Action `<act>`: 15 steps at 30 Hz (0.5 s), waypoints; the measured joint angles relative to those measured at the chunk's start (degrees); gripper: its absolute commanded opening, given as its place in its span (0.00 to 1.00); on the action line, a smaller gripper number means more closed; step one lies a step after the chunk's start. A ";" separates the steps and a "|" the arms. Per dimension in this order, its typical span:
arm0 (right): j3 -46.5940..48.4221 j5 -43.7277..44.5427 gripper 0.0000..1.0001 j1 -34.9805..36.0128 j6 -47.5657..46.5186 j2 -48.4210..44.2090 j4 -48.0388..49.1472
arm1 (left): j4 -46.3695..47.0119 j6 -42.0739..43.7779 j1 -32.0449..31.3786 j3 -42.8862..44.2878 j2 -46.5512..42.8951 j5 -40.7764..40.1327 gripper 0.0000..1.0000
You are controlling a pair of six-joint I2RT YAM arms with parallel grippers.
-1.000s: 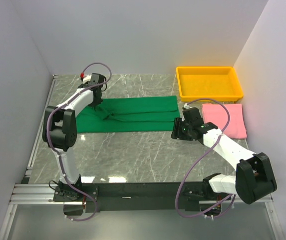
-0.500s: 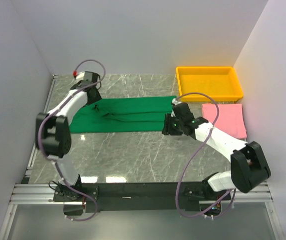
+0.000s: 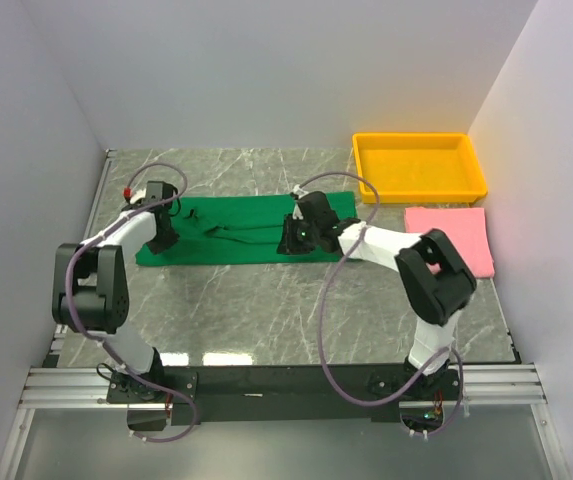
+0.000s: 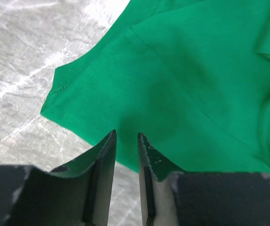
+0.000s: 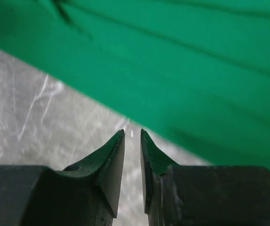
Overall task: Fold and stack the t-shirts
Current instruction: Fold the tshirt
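Observation:
The dark green t-shirt (image 3: 231, 245) lies spread in a long strip across the middle of the marble table. My left gripper (image 3: 158, 243) hangs over its left end. In the left wrist view the jaws (image 4: 126, 134) stand a narrow gap apart above the cloth's (image 4: 186, 70) edge, holding nothing. My right gripper (image 3: 288, 243) is at the shirt's near edge, about mid-length. Its jaws (image 5: 132, 131) are also narrowly open, with bare marble between them and the green cloth (image 5: 196, 61) just beyond. The pink t-shirt (image 3: 451, 238) lies folded flat at the right.
A yellow plastic tray (image 3: 471, 165) stands at the back right, just behind the pink shirt. White walls close in the left, right and back sides. The right arm's cable (image 3: 341, 185) loops over the green shirt's right end.
The right gripper swept left from beside the pink shirt to the green shirt's near edge. The left gripper came from the shirt's far side to its left end. The right jaws narrowed.

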 measured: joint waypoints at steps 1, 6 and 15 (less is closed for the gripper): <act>1.16 -0.33 0.27 0.02 0.17 2.01 0.81 | 0.02 0.00 0.15 0.02 0.92 -0.15 0.29; 6.03 -1.31 0.26 0.00 1.14 9.25 2.56 | -0.13 0.02 0.94 0.02 4.17 -1.05 0.29; 13.75 -1.11 0.27 -1.05 0.90 16.35 1.97 | -0.70 0.28 1.29 0.02 4.46 -4.81 0.28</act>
